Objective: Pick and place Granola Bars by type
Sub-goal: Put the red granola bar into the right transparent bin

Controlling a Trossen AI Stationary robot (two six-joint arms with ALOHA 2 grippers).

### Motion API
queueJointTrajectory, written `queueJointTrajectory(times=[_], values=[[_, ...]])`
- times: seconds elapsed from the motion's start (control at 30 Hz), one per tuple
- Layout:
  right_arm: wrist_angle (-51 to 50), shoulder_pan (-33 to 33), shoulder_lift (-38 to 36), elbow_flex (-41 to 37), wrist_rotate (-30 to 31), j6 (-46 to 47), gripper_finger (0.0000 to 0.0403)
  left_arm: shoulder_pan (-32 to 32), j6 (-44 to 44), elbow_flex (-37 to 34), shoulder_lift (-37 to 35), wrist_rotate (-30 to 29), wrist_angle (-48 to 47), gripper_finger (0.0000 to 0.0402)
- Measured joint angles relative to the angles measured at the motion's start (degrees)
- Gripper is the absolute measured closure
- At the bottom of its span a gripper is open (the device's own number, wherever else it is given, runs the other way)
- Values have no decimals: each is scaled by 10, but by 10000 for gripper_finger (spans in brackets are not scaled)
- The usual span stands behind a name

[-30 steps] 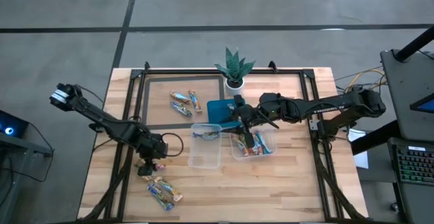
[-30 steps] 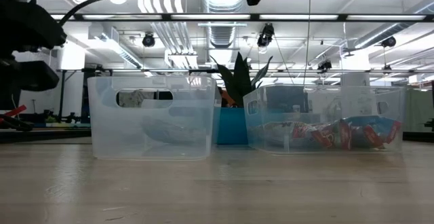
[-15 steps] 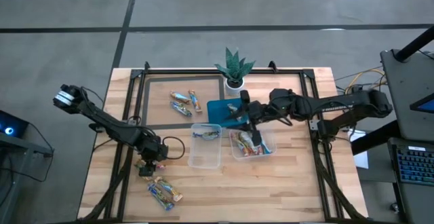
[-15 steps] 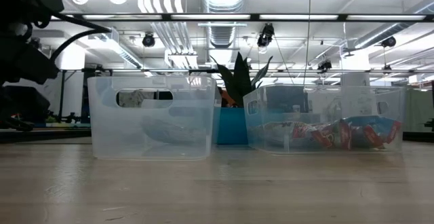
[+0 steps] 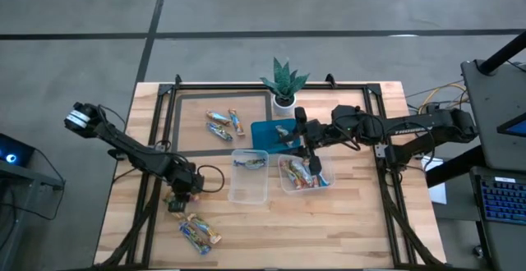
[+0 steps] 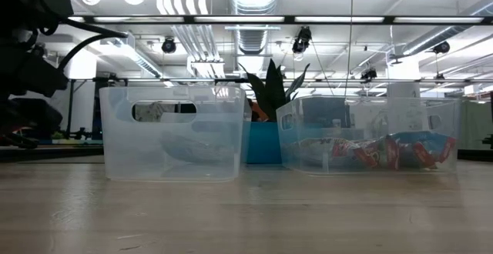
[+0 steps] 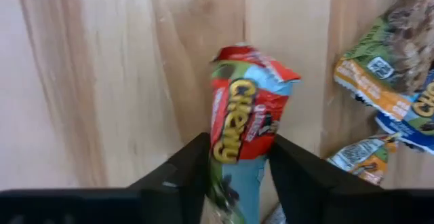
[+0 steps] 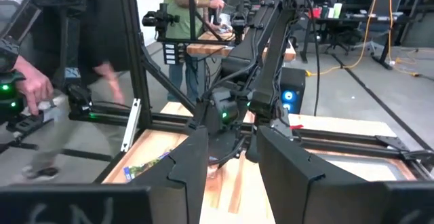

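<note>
High view: my left gripper (image 5: 174, 204) sits low over the front-left part of the table (image 5: 362, 230), just behind a small pile of bars (image 5: 200, 233). In the left wrist cam the fingers (image 7: 178, 176) are closing around a red/blue "Chewy" bar (image 7: 241, 125), w/ the pile's wrappers (image 7: 380, 81) off to one side on the wood. My right gripper (image 5: 306, 158) hangs over the right tub (image 5: 328, 180), which has several bars in it; from the right wrist cam its fingers (image 8: 193, 163) stand apart w/ nothing between them that I can see. Left tub (image 5: 249, 190) holds one bar (image 5: 250, 163). Three more bars (image 5: 223, 123) lie at the back of the table, near the teal tray (image 5: 261, 133) and the potted plant (image 5: 284, 82). Right wrist cam also shows people (image 8: 183, 13) in the room beyond.
</note>
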Motion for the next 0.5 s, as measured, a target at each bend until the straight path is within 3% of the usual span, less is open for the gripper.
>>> queueJointTrajectory(times=[0.27,0.5], values=[[0,0,0,0,0,20,297,0,1,16,-10,-25,1,384],[9,0,-8,0,6,42,303,3,-7,75,-24,-40,-22,398]])
